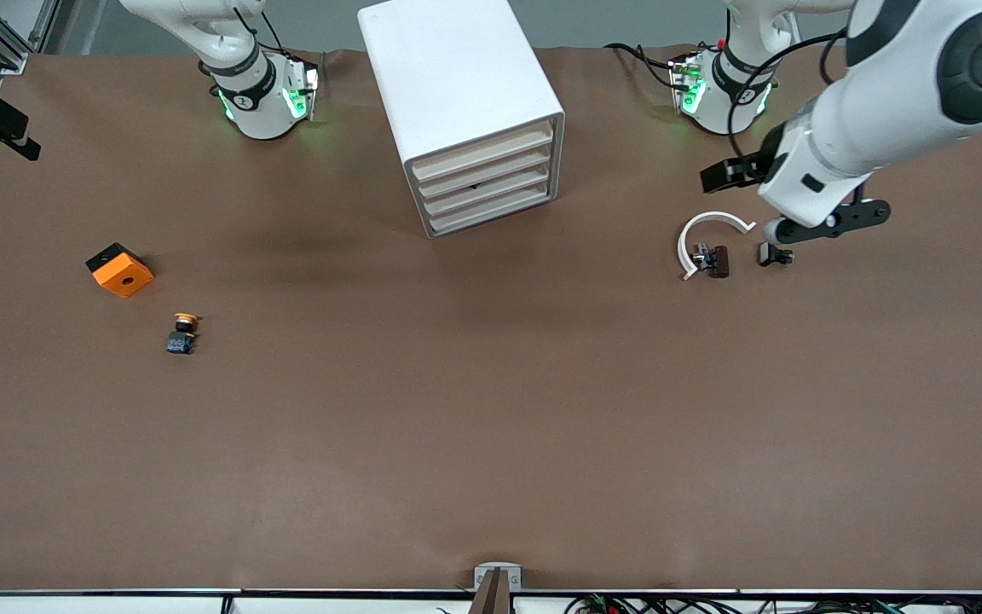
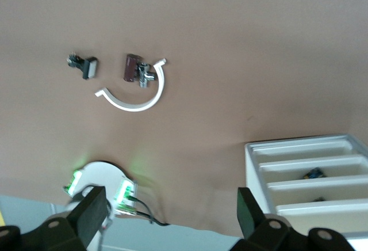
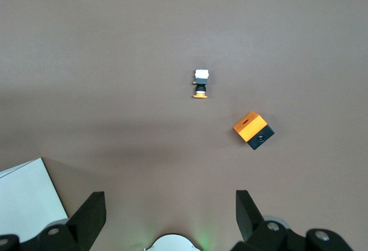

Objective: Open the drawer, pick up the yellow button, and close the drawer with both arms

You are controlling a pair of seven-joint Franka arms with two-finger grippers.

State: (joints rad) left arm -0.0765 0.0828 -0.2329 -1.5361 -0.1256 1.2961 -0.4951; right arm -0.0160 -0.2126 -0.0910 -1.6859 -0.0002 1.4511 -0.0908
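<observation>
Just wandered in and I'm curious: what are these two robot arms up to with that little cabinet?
Nothing is being handled yet. The white cabinet stands between the arms' bases, all four drawers shut, including the top drawer. The button lies on the table toward the right arm's end, near an orange block. The left gripper hangs open above small parts and a white arc. The right gripper is open too, high over the table.

table | on it: cabinet, button, orange block, white arc
</observation>
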